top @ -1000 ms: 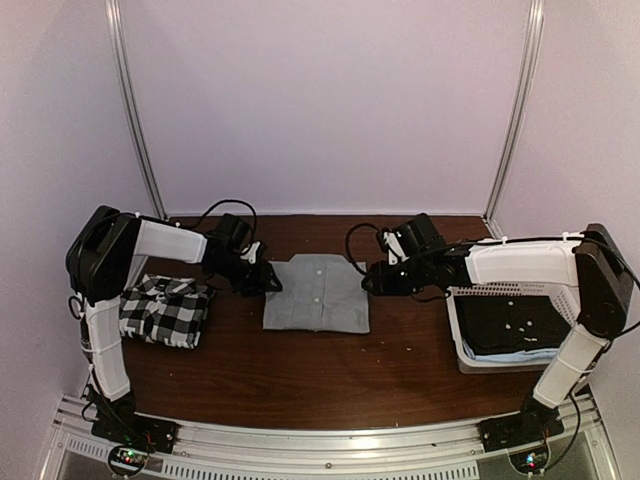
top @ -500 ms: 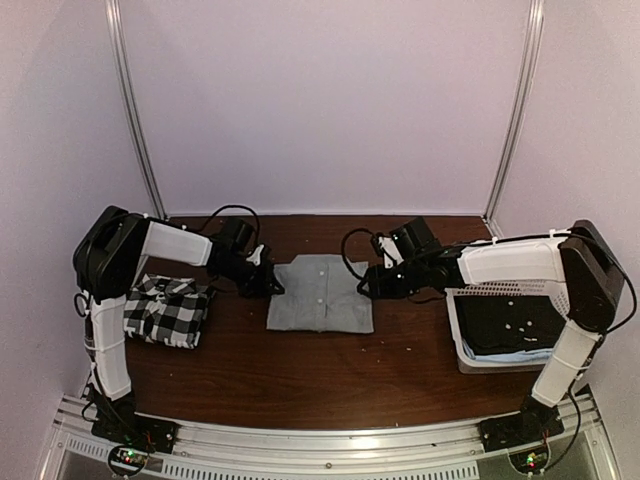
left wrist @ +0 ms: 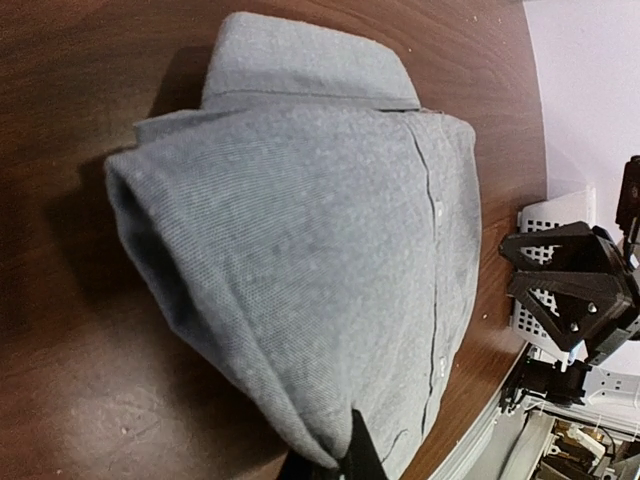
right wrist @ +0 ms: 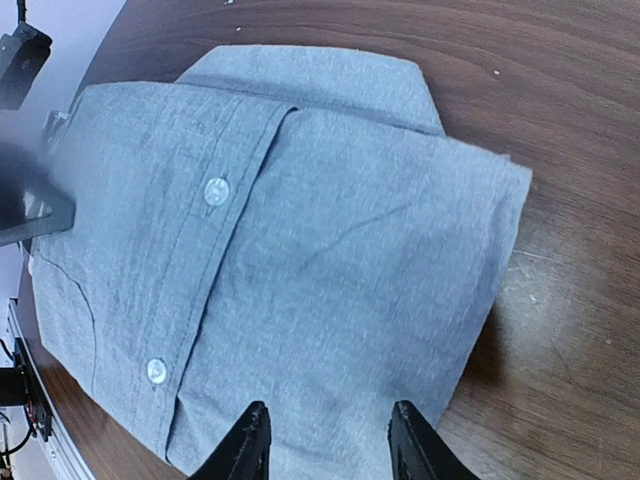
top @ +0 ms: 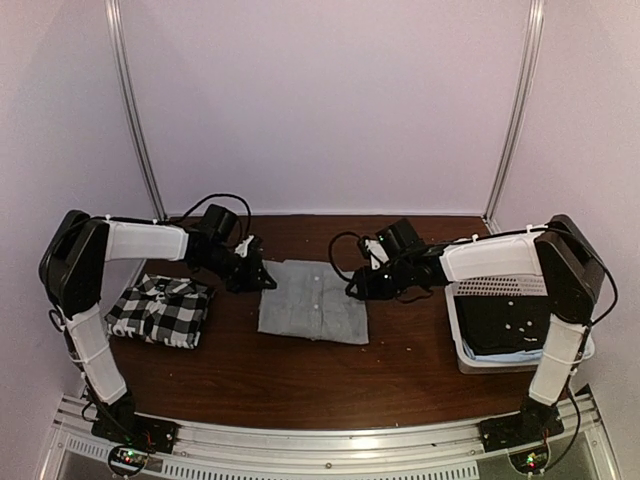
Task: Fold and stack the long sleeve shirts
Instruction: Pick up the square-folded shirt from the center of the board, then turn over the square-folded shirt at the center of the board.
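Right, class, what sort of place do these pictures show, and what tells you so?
Most likely a robotics lab test cell for laundry folding, not a home. Two robot arms stand on a rail at a table between blank walls, with a folded grey shirt, a checked shirt and a white laundry basket.

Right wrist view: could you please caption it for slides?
Right tool, open, at an edge of the folded grey shirt.

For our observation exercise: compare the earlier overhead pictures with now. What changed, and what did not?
The left pincer closed on the left edge of the grey shirt. Both arms swung left and the shirt shifted slightly left. The right pincer kept its jaws apart. Checked shirt and basket stayed put.
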